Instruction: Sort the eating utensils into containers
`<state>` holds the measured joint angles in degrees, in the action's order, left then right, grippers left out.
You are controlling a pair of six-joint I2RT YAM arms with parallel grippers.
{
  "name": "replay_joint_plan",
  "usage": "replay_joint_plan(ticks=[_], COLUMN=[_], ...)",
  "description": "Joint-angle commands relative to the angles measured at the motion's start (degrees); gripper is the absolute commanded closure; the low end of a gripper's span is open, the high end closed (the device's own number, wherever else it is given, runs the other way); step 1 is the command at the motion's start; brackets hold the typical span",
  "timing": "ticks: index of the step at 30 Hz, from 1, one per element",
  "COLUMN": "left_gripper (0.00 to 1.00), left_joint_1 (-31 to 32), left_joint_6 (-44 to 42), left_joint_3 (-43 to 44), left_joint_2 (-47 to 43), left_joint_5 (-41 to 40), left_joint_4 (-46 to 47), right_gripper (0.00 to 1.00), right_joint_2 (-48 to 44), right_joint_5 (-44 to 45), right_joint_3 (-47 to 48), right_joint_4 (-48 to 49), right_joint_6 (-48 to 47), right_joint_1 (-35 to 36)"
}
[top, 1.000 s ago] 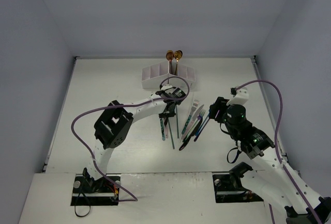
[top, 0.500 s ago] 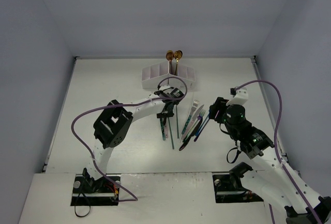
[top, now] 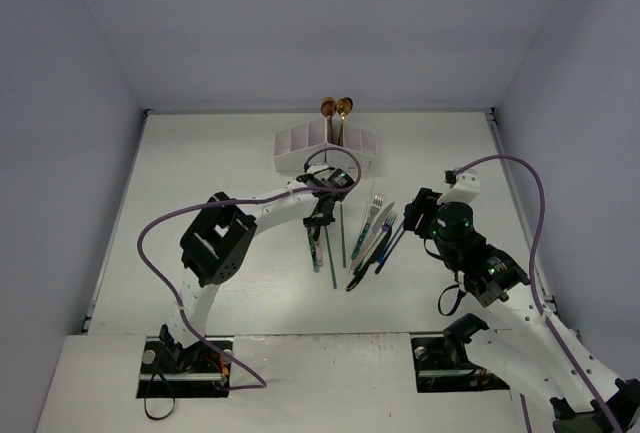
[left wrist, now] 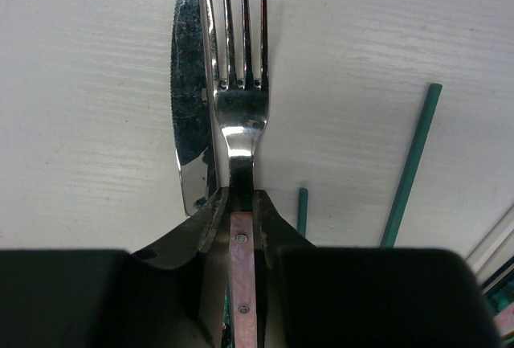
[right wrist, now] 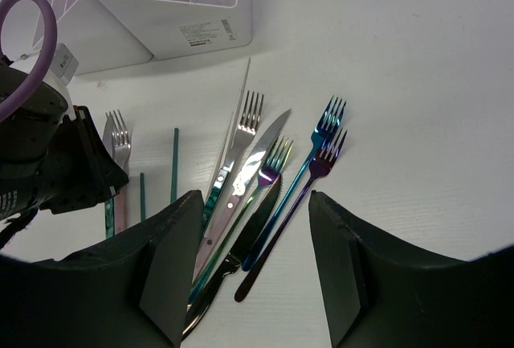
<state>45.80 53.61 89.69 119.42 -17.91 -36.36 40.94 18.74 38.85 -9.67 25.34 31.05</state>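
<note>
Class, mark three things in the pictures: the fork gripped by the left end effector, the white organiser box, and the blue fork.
gripped fork (left wrist: 239,115): left wrist view, neck below the tines.
white organiser box (right wrist: 177,26): right wrist view, front wall.
blue fork (right wrist: 329,120): right wrist view, head below the tines.

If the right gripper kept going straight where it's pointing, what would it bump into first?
Probably something beyond the pile of utensils lying on the table between its open jaws. The right gripper looks aimed over and past the purple fork and its dark handle, though depth is hard to judge.
</note>
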Motion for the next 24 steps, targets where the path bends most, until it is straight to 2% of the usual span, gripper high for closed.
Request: replay_joint_plan(ticks=[1,7,11,13,18,21,24], left_gripper=[1.0,1.0,1.0,1.0,1.0,1.0,1.0], left_joint_1=[-0.1,0.2,0.8,0.7,-1.7,-3.9,-8.4], left_joint_6=[-1.2,-3.0,-6.8,-11.1,-25.4,-34.3,-38.5], left_joint_3=[1.5,2.5,4.5,4.8,1.0,-1.9,-0.7], left_joint_2=[-2.3,-8.5,-13.1,-16.8,-23.4,-24.0,-21.4], left_joint_5=[-1.0,-5.1,-11.1,-15.2,-18.5,-16.4,-11.3], left_joint_4=[-1.4,-1.1,-0.1,3.5,24.1,40.0,48.9], right_gripper=[0.47,0.47,0.47,0.47,0.47,0.48,0.48], right_joint_2=[1.1,0.8,0.2,0.1,0.4,0.3,0.3], right_joint_5=[2.1,1.9,1.9,1.9,1.2,1.2,1.0], right_joint_3=[0.0,0.8,1.4,1.8,3.0,3.6,4.1], right_joint_4=[2.3,2.3,2.3,2.4,2.4,2.5,2.5], right_joint_6=[0.5,0.5,0.5,0.7,0.7,0.5,-0.7], right_joint_1=[-0.4,-0.4,-0.4,-0.4,-0.4,-0.4,-0.4])
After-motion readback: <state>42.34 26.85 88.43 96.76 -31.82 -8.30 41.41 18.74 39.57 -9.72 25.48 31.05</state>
